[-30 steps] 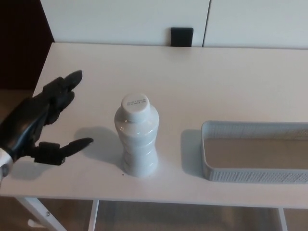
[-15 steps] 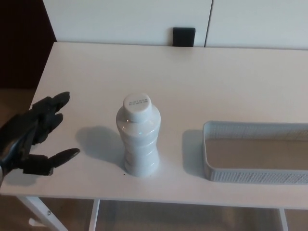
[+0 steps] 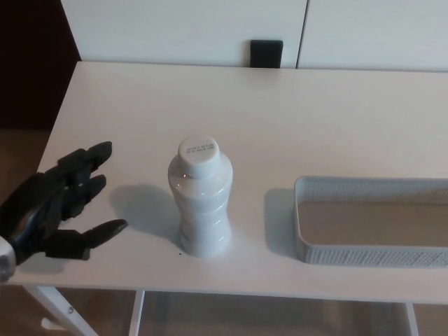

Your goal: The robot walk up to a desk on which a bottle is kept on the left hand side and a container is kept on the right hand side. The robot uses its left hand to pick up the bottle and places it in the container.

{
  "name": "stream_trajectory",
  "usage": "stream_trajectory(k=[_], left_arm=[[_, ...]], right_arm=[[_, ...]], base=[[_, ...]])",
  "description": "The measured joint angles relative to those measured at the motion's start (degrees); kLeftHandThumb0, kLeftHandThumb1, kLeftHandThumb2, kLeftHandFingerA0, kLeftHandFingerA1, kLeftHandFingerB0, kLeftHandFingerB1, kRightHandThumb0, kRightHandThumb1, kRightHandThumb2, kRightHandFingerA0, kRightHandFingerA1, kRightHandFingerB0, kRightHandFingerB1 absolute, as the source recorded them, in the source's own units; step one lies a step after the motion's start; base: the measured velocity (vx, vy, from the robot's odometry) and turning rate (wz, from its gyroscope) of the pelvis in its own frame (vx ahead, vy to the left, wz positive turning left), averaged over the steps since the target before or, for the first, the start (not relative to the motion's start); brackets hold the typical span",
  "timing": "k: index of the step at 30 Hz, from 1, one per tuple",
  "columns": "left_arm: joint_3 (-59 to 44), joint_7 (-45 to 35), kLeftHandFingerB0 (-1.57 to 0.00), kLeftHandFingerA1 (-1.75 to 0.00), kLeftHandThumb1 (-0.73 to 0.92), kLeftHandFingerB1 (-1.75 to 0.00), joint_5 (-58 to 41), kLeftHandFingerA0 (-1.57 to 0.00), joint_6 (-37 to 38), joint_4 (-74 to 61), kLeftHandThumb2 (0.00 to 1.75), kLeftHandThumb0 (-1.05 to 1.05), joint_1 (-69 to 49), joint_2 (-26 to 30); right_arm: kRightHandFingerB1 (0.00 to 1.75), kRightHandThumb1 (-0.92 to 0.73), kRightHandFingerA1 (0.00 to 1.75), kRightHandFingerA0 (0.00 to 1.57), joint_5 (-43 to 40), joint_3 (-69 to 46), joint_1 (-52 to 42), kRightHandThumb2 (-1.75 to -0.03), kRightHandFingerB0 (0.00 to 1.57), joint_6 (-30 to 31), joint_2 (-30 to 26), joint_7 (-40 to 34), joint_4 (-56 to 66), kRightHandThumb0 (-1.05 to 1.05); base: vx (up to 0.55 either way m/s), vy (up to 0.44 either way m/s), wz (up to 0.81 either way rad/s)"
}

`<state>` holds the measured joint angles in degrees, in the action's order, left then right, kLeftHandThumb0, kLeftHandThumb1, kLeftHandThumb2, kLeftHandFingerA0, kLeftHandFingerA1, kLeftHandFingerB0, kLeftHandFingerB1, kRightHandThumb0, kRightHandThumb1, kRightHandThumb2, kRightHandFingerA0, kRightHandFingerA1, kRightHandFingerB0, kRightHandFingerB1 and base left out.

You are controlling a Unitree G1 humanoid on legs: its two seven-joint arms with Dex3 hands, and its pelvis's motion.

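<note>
Reaching: the left hand (image 3: pixel 59 206) is hovering with fingers spread, holding nothing.
Bottle (image 3: pixel 200 198): standing on the table (image 3: pixel 294 112), left of the basket (image 3: pixel 371 220).
Handling: looking smooth, maybe slippery; grabbing its narrow middle seems best.

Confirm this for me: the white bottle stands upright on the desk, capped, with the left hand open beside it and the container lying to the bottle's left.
One detail is wrong. The container lies to the right of the bottle, not its left, as the head view shows. The rest holds: the bottle stands upright and capped on the desk, and the left hand is open beside it, not touching.
</note>
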<state>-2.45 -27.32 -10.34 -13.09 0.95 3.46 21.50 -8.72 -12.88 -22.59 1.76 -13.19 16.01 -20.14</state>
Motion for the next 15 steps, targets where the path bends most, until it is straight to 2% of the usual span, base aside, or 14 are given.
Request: stream_trajectory(k=[12,15], left_arm=[[4.46,0.58,0.00,-0.03,0.26,0.00,1.13,0.00,-1.77,-2.50,0.59,-0.38,-1.64,-2.07],[5.34,0.80,0.00,-0.08,0.24,-0.05,1.30,0.00,-1.77,-2.70,0.59,-0.32,-2.41,-2.79]], right_arm=[[0.50,-0.62,0.55,0.61,0.90,0.88,0.46,-0.58,0.56,-0.11,-0.15,-0.02,-0.47,-0.31],[0.51,-0.62,0.56,0.57,1.06,0.93,0.46,-0.58,0.54,-0.26,-0.22,0.13,-0.78,-0.31]], base=[[0.00,0.000,0.00],[0.00,0.000,0.00]])
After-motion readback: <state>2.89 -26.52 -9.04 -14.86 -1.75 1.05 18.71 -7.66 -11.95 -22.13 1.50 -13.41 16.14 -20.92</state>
